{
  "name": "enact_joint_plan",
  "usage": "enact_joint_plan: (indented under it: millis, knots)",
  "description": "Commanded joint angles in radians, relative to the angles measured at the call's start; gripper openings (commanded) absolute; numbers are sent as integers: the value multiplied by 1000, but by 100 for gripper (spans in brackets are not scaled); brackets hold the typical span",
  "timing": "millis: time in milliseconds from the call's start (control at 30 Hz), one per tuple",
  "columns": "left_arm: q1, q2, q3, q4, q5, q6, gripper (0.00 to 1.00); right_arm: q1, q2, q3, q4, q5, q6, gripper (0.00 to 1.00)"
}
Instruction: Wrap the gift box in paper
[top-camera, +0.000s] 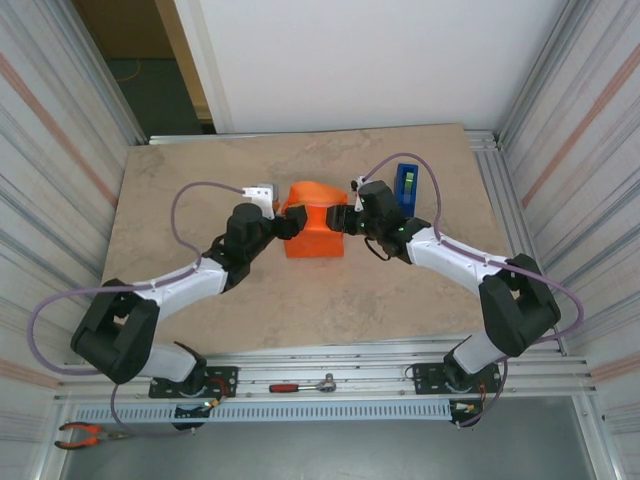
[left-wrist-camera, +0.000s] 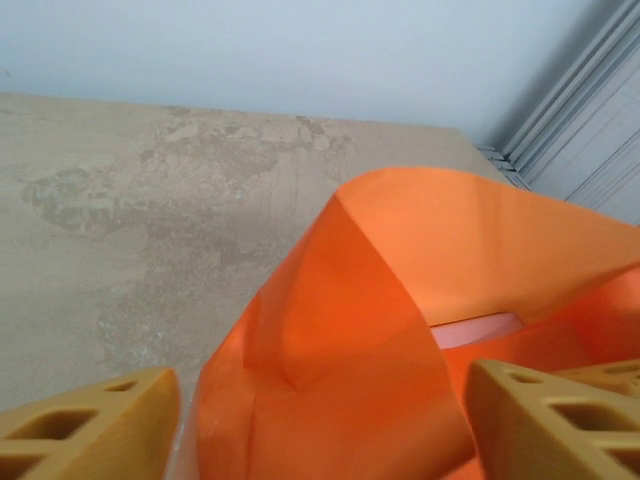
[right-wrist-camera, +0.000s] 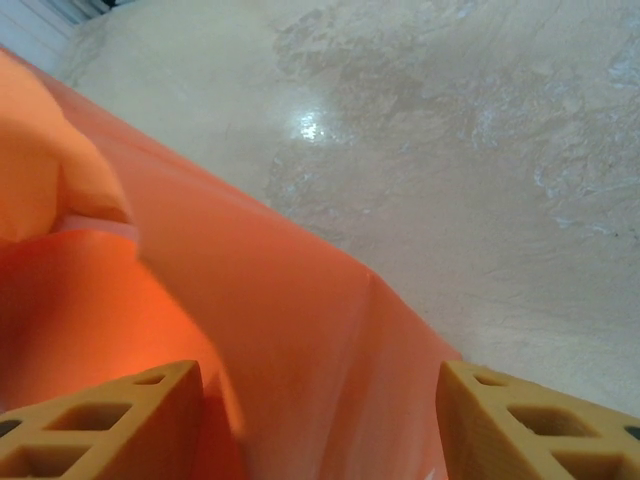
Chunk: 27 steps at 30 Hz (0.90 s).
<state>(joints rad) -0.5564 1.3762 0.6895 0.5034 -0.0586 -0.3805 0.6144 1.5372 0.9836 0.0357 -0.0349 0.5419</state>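
Seen from above, lower left first: red-handled pliers (top-camera: 80, 433) on the floor of the frame below the desk (top-camera: 180, 190), then a red-handled ratchet (top-camera: 305, 385) on the rail between the two arm bases. At centre-left, the left hand (top-camera: 288, 226) up against the left side of the paper (top-camera: 312, 240), with a small white object (top-camera: 262, 193) just above and left of it. At mid-frame, the bright orange paper bunched into a boxy mound on the desk, one flap standing up at its upper edge. Just right of centre, the right hand (top-camera: 340, 220) at the mound's right side, and beyond it, toward upper right, a blue tape dispenser (top-camera: 405, 185) standing apart on the bare desk. From the left wrist: left hand (left-wrist-camera: 322, 372) released, yellow fingers (left-wrist-camera: 90, 420) spread wide at the bottom corners, a raised fold of orange paper (left-wrist-camera: 350, 330) loose between them; right of centre, a pale pink sliver of the gift box (left-wrist-camera: 475, 330) peeking out inside the folds. From the right wrist: right hand (right-wrist-camera: 318, 368) likewise released, fingers (right-wrist-camera: 110, 420) well apart astride a sloping ridge of paper (right-wrist-camera: 250, 300) filling the left and lower frame, marbled desk (right-wrist-camera: 480, 150) at upper right.
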Motion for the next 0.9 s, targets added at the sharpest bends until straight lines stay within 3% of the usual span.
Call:
enact_joint_plan:
  millis: [0,33,67,200,400,633,867]
  knots:
    - [36,-96,46,-36,41,8,89,-7,37,-16,-33,1,-1,59]
    - [49,-121,40,-39,47,5,98,-6,37,-21,-31,2,-1,58]
    - [65,-143,31,-36,57,-4,99,-6,36,-24,-31,2,0,57]
    - [137,-225,-28,-24,131,-47,99,-9,27,-34,-31,1,4,54]
    - [126,-226,-66,-60,205,4,95,-12,33,-35,-31,-7,4,53]
    - [12,-83,-11,-74,92,103,95,-13,37,-39,-31,-8,6,53]
    - [-27,28,59,-140,-233,71,94,-14,43,-40,-33,-11,6,53]
